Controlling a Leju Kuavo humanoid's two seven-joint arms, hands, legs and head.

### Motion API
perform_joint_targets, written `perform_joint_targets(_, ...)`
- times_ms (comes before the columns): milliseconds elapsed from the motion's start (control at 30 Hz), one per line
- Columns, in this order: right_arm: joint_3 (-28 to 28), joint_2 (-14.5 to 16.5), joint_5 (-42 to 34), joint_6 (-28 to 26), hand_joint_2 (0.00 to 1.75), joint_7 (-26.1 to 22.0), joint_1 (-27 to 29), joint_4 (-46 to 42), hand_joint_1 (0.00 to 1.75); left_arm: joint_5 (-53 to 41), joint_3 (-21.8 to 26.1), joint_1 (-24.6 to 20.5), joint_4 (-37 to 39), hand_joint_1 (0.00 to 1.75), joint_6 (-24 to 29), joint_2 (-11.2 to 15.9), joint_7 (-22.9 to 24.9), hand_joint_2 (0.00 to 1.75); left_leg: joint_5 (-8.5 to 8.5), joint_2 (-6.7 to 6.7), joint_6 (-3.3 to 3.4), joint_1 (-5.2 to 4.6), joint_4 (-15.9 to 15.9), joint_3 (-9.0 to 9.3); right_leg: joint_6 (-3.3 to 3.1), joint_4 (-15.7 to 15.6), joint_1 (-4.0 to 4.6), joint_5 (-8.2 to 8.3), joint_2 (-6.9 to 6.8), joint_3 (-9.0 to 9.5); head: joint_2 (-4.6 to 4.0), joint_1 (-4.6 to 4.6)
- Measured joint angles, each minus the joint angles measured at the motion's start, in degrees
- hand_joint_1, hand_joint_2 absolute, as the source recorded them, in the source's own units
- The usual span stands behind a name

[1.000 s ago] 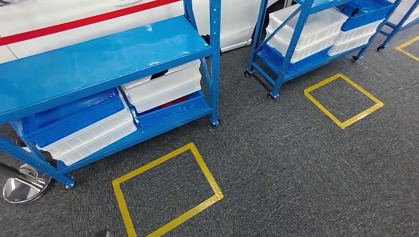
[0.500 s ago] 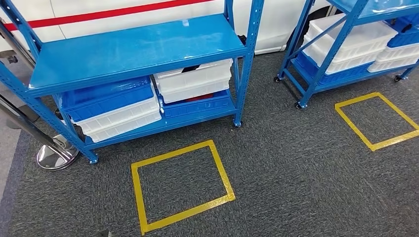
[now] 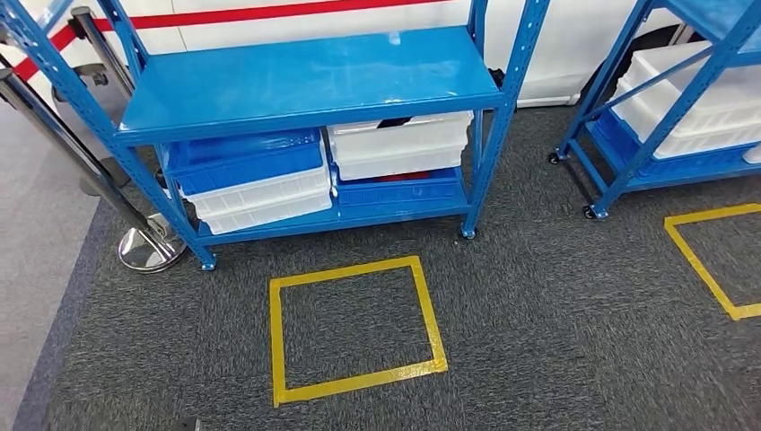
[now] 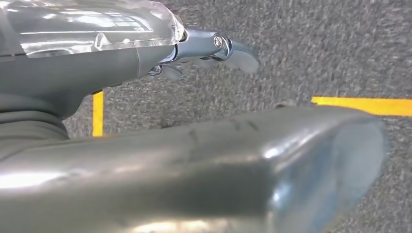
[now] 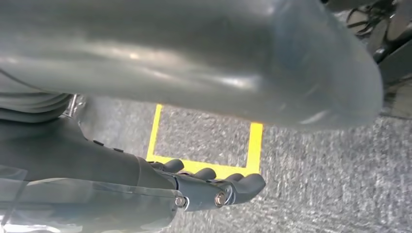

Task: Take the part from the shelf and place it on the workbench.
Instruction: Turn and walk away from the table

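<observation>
A blue metal shelf (image 3: 305, 81) stands ahead of me in the head view, its top board bare. On its lower board sit a white bin (image 3: 399, 144) over a blue bin (image 3: 399, 190), beside a blue bin (image 3: 247, 162) stacked on white ones. Something dark (image 3: 395, 121) peeks over the white bin's rim; I cannot tell what it is. My left hand (image 4: 209, 48) hangs over the carpet with fingers stretched out and nothing in it. My right hand (image 5: 214, 187) also hangs low, fingers apart and holding nothing.
A yellow tape square (image 3: 278, 341) marks the grey carpet in front of the shelf. A second blue shelf (image 3: 628, 153) on wheels with white bins stands to the right, with another tape square (image 3: 704, 265) before it. A chrome stanchion base (image 3: 148, 251) sits at the shelf's left foot.
The whole picture has shifted: my camera has turned left, bringing the first shelf and its tape square to the middle. Nothing on the shelves has moved.
</observation>
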Motion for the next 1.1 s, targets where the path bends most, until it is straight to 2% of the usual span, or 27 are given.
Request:
perform_joint_targets(33,0.0,0.0,-0.1,-0.1,0.0,0.0,-0.1,0.0,0.0,-0.1,0.0,0.1,0.0,0.0,0.0,0.0,0.0,0.0,-0.15,0.35,-0.3,0.08,0.2,-0.19,-0.45,-0.2,0.01,0.12,-0.54,0.05,0.0,0.0)
perform_joint_targets(67,0.0,0.0,-0.4,-0.3,0.0,0.0,-0.1,0.0,0.0,-0.1,0.0,0.1,0.0,0.0,-0.2,0.0,-0.1,0.0,-0.86,1.4,-0.55,0.11,1.2,-0.69,-0.97,-0.4,-0.02,0.22,-1.14,0.09,0.0,-0.01)
perform_joint_targets(100,-0.1,0.0,-0.9,-0.5,0.0,0.0,0.0,0.0,0.0,-0.1,0.0,0.1,0.0,0.0,-0.3,0.0,-0.2,0.0,-2.25,2.83,-0.7,0.09,3.3,-1.66,-1.43,-0.5,-0.02,0.31,-1.78,0.09,0.0,-0.03)
perform_joint_targets(133,-0.2,0.0,-1.4,-0.7,0.0,0.0,0.1,0.0,0.0,-0.1,0.0,0.1,0.0,0.0,-0.5,0.0,-0.3,0.0,-4.14,4.41,-0.77,0.09,6.7,-3.16,-1.75,-0.6,0.16,0.32,-2.36,0.06,0.0,-0.04)
perform_joint_targets(167,-0.4,0.0,-1.9,-0.8,0.0,-0.1,0.2,0.0,0.0,-0.1,0.0,0.0,0.0,0.0,-0.6,-0.1,-0.5,0.0,-6.13,5.31,-0.85,0.08,10.6,-4.97,-2.02,-0.6,0.39,0.28,-2.94,0.0,0.0,-0.07)
perform_joint_targets(200,-0.6,0.0,-2.3,-0.8,0.0,-0.1,0.3,0.0,0.0,-0.1,0.0,-0.1,0.0,0.0,-0.7,-0.1,-0.7,0.0,-7.57,5.65,-0.92,0.12,14.2,-6.54,-2.14,-0.5,0.62,0.25,-3.45,-0.03,0.0,-0.07)
perform_joint_targets(233,-0.9,0.0,-2.4,-0.8,0.0,-0.1,0.4,0.0,0.0,-0.1,0.0,-0.1,0.0,0.0,-0.8,-0.1,-0.8,0.0,-8.07,5.76,-0.93,0.12,16.3,-7.38,-2.21,-0.5,0.81,0.21,-3.86,-0.04,0.0,-0.06)
perform_joint_targets(267,-1.1,0.0,-2.5,-0.8,0.0,-0.1,0.4,0.0,0.0,-0.1,0.0,0.0,0.0,0.0,-0.8,-0.1,-0.9,0.0,-7.49,5.8,-0.87,0.11,16.3,-7.22,-2.26,-0.5,0.97,0.17,-4.15,-0.03,0.0,-0.07)
perform_joint_targets(300,-1.2,0.0,-2.5,-0.9,0.0,-0.1,0.3,0.0,0.0,-0.1,0.0,0.0,0.0,0.0,-0.9,-0.1,-1.0,0.0,-5.93,5.86,-0.69,0.08,14.1,-5.93,-2.27,-0.4,1.11,0.1,-4.34,0.02,0.0,-0.06)
perform_joint_targets(367,-1.4,0.1,-2.5,-0.9,0.0,-0.1,0.2,0.0,0.0,-0.1,0.0,0.0,0.0,0.0,-0.9,0.0,-1.1,0.0,-2.69,6.4,0.19,-0.31,6.2,-1.68,-2.14,-0.4,1.36,-0.17,-4.67,0.2,0.0,-0.07)
perform_joint_targets(400,-1.4,0.1,-2.5,-0.9,0.0,-0.1,0.2,0.0,0.0,-0.1,0.0,-0.1,0.0,0.0,-0.9,0.0,-1.2,0.0,-2.02,6.8,0.61,-0.59,2.8,0.04,-1.9,-0.4,1.42,-0.4,-4.83,0.32,0.0,-0.06)
perform_joint_targets(433,-1.5,0.2,-2.5,-0.8,0.0,0.0,0.1,0.0,0.0,-0.1,-0.1,-0.2,0.0,0.0,-0.9,0.0,-1.3,0.0,-2.04,7.13,0.98,-0.9,0.8,1.05,-1.52,-0.6,1.39,-0.6,-5.0,0.45,0.0,-0.06)
perform_joint_targets(500,-1.6,0.2,-2.5,-0.8,0.0,0.2,0.1,0.0,0.0,-0.1,-0.1,-0.2,0.0,0.0,-0.9,0.0,-1.6,0.0,-2.52,7.12,1.51,-1.08,-0.6,1.75,-0.6,-0.1,1.2,-0.16,-5.26,0.85,0.0,-0.05)
perform_joint_targets(567,-1.6,0.2,-2.5,-0.7,0.0,0.5,0.0,0.0,0.0,0.0,-0.1,0.2,0.0,0.0,-1.0,0.0,-1.8,0.0,-2.33,6.83,2.36,-0.87,-1.4,2.91,0.13,1.5,0.97,-0.07,-4.97,0.76,0.0,-0.04)
perform_joint_targets(600,-1.6,0.2,-2.5,-0.6,0.0,0.6,0.0,0.0,0.0,0.0,0.0,0.3,0.0,0.0,-1.0,0.0,-1.8,0.0,-2.33,6.78,2.7,-0.78,-1.6,3.56,0.4,3.1,0.85,-0.94,-4.55,-0.1,0.0,-0.02)
perform_joint_targets(667,-1.7,0.2,-2.5,-0.6,0.0,0.9,0.1,0.0,0.0,0.0,0.0,0.3,0.0,0.0,-1.1,0.0,-1.9,0.0,-2.63,6.72,2.95,-0.67,-1.7,4.5,0.7,9.2,0.64,-3.74,-3.64,-4.03,0.0,0.01)
perform_joint_targets(700,-1.7,0.2,-2.4,-0.6,0.0,1.0,0.1,0.0,0.0,0.0,0.0,0.3,0.0,0.0,-1.1,0.0,-1.9,0.0,-2.99,6.6,2.9,-0.63,-1.7,4.91,0.92,12.6,0.52,-5.0,-3.44,-6.5,0.0,0.02)
perform_joint_targets(733,-1.7,0.2,-2.4,-0.6,0.0,1.0,0.1,0.0,0.0,0.0,0.0,0.4,0.0,0.0,-1.1,0.0,-1.9,0.0,-3.44,6.45,2.77,-0.56,-1.7,5.38,1.19,14.8,0.37,-5.56,-3.37,-8.48,0.0,0.02)
perform_joint_targets(767,-1.7,0.2,-2.3,-0.6,0.0,1.0,0.2,0.0,0.0,0.0,0.0,0.5,0.0,0.0,-1.1,-0.1,-1.9,0.0,-3.99,6.23,2.58,-0.42,-1.7,5.98,1.53,15.2,0.2,-5.34,-3.35,-9.59,0.0,0.02)
perform_joint_targets(800,-1.7,0.1,-2.2,-0.7,0.0,1.0,0.3,0.0,0.0,0.0,0.0,0.6,0.0,0.0,-1.1,-0.1,-1.9,0.0,-4.61,6.04,2.31,-0.21,-1.7,6.75,1.88,13.7,-0.03,-4.32,-3.35,-9.76,0.0,0.02)
perform_joint_targets(833,-1.7,0.1,-2.2,-0.7,0.0,1.0,0.4,0.0,0.0,0.0,0.0,0.7,0.0,0.0,-1.1,-0.2,-1.9,0.0,-5.34,5.88,1.97,0.06,-1.7,7.65,2.2,10.7,-0.27,-2.34,-3.35,-9.16,0.0,0.02)
perform_joint_targets(867,-1.7,0.0,-2.1,-0.7,0.0,1.0,0.6,0.1,0.0,0.0,0.0,0.8,0.0,0.0,-1.1,-0.2,-1.9,0.0,-6.16,5.74,1.53,0.23,-1.6,8.52,2.45,7.2,-0.54,0.58,-3.43,-8.44,-0.01,0.05)
perform_joint_targets(933,-1.7,0.0,-2.0,-0.6,0.0,1.0,0.8,0.2,0.0,0.0,0.0,0.8,0.0,0.0,-1.1,-0.1,-1.9,0.0,-7.66,5.68,0.53,0.31,-1.8,9.76,1.8,2.7,-0.57,4.28,-3.54,-7.53,0.0,0.05)
perform_joint_targets(967,-1.7,0.0,-2.0,-0.6,0.0,1.0,0.7,0.3,0.0,0.0,0.0,0.7,0.0,0.0,-1.0,-0.1,-1.9,0.0,-8.03,5.69,0.0,0.25,-2.1,10.31,1.14,2.0,-0.46,4.91,-3.57,-7.46,0.0,0.03)
perform_joint_targets(1033,-1.7,0.0,-1.9,-0.6,0.0,1.0,0.5,0.3,0.0,0.0,0.0,0.4,0.0,0.0,-1.0,-0.1,-2.0,0.0,-7.24,5.73,-0.88,0.3,-1.2,10.44,-0.21,2.0,-0.24,3.85,-3.46,-6.78,0.02,-0.07)
perform_joint_targets(1067,-1.7,0.0,-1.9,-0.6,0.0,1.1,0.5,0.3,0.0,0.0,0.0,0.3,0.0,0.0,-1.0,-0.1,-2.0,0.0,-6.0,5.77,-1.17,0.39,1.0,9.63,-0.68,1.7,-0.25,3.24,-3.49,-6.01,0.01,-0.07)
perform_joint_targets(1100,-1.7,0.0,-1.8,-0.6,0.0,1.1,0.6,0.3,0.0,0.0,-0.1,0.3,0.0,0.0,-1.0,-0.1,-2.0,0.0,-4.69,5.84,-1.31,0.44,4.6,7.68,-1.08,1.3,-0.22,2.6,-3.54,-4.98,0.01,-0.07)
